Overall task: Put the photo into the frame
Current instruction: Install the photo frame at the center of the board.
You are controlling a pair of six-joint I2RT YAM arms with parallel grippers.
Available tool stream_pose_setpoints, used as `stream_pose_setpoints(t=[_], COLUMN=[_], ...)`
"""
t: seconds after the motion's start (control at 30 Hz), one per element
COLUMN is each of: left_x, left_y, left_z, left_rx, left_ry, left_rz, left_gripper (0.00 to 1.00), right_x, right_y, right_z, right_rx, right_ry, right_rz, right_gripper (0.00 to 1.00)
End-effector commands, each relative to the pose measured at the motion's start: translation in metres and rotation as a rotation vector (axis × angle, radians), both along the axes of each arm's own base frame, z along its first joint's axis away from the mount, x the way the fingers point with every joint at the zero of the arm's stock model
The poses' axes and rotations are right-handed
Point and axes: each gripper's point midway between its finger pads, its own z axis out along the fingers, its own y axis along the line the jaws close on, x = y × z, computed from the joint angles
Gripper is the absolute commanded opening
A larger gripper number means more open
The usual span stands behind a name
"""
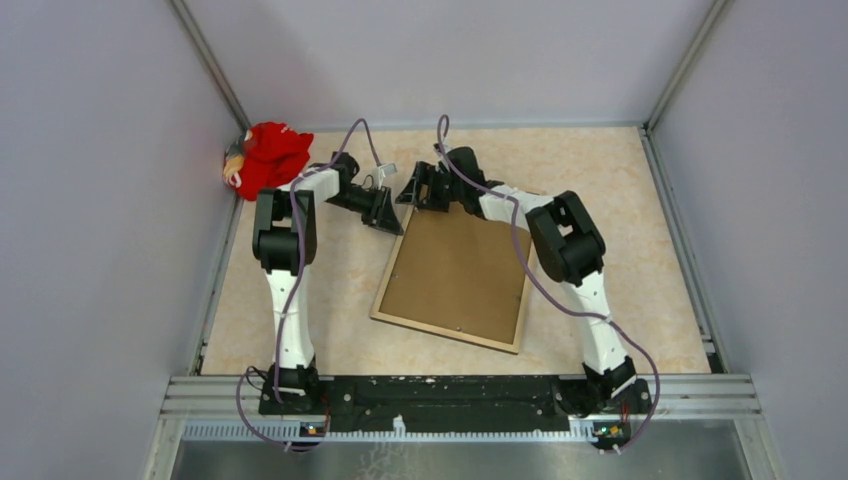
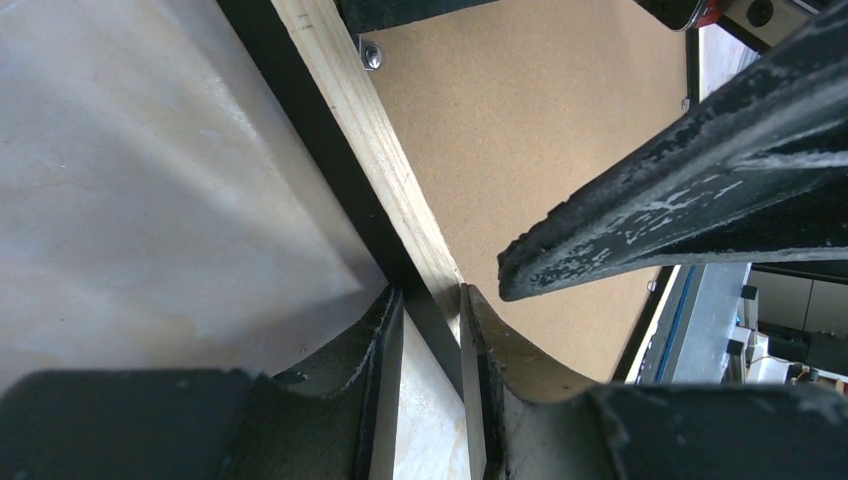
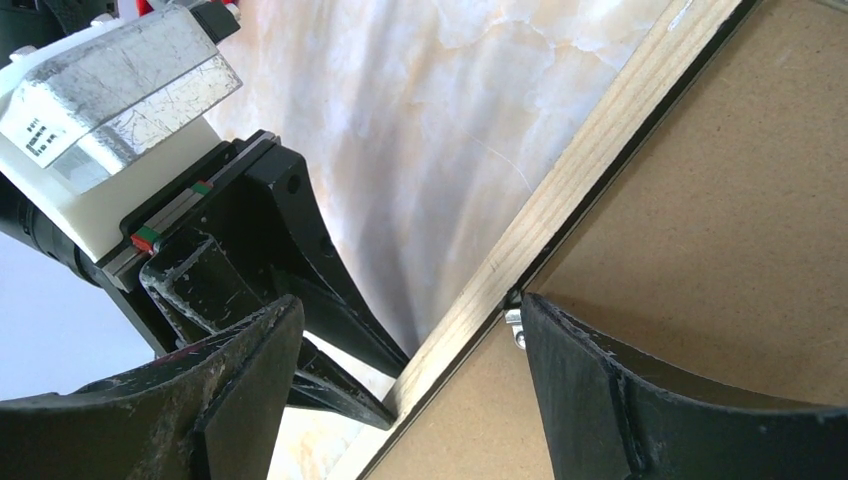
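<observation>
Top: the frame [image 1: 445, 334] lies back-up, skewed, mid table [image 1: 620, 200], brown backing board [image 1: 460, 270] inside. Left wrist: left pincer [image 2: 430, 300] narrow, clamped on frame's tan rail near far-left corner. Right wrist: right pincer [image 3: 405, 305] wide, straddling left rail, gripping nothing.

The walls [image 1: 90, 200] are plain pale grey-purple all around. The worktop [image 1: 630, 180] is creamy and looks like marble, with soft even light on it. Grey metal bars [image 1: 204, 50] stand in the far corners, and a metal rail [image 1: 700, 392] runs along the near edge.
</observation>
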Motion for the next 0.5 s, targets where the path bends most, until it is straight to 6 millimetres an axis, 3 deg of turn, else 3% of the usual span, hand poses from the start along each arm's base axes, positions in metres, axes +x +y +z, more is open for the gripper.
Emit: stream_pose_setpoints(t=[0.0, 0.17, 0.33, 0.47], left_x=[-0.011, -0.012, -0.014, -0.014], left_y=[-0.001, 0.0, 0.0, 0.0], left_z=[0.004, 0.005, 0.002, 0.001], left_rx=[0.021, 0.021, 0.023, 0.023], left_ry=[-0.007, -0.009, -0.005, -0.004], left_rz=[-0.026, -0.027, -0.029, -0.03], left_gripper=[0.32, 0.32, 0.32, 0.32], right_x=[0.019, 0.049, 0.052, 0.05], right_y=[-0.016, -0.063, -0.114, -0.126], right_z=[0.008, 0.038, 0.023, 0.013], right_rx=[-0.048, -0.126, -0.349, -0.355], right_ry=[-0.031, -0.113, -0.118, -0.1], right_rz=[-0.039, -0.166, -0.274, -0.297], right_gripper=[0.81, 0.82, 0.83, 0.83])
